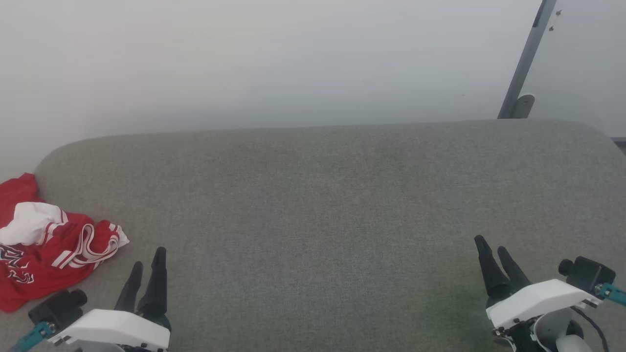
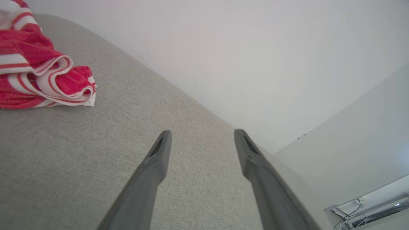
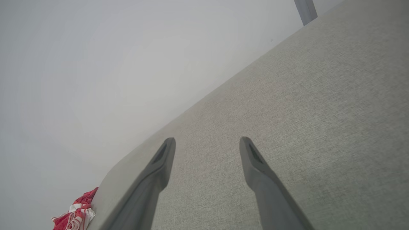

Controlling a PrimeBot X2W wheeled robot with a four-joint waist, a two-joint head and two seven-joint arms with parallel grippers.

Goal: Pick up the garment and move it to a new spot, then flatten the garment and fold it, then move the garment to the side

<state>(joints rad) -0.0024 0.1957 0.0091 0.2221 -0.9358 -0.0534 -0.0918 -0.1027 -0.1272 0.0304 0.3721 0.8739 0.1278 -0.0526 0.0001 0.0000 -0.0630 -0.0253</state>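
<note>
Nothing of the task looks done as yet, to judge by how things lie: the garment (image 1: 49,254) sits in a crumpled red-and-white heap at the far left end of the grey fabric-covered bench (image 1: 313,195), partly running off the head view's left edge, neither lifted, flattened nor folded; the wide middle of the bench looks the likely place to spread it; the left jaws stand spread and hold nothing, their dark fingers (image 1: 155,278) just beside the heap's nearer corner but apart from it; the right jaws are likewise spread and hold nothing, their fingers (image 1: 489,269) well apart from the garment, toward the bench's other end; so the pick-up, the move, the flattening, the fold and the final shift aside all remain, and the left arm looks the better placed to begin; as for writing, dark white-outlined lettering shows on the cloth by the picture's left edge, but it is creased and cut off, so no word can be read; no brand or label can be made out.
</note>
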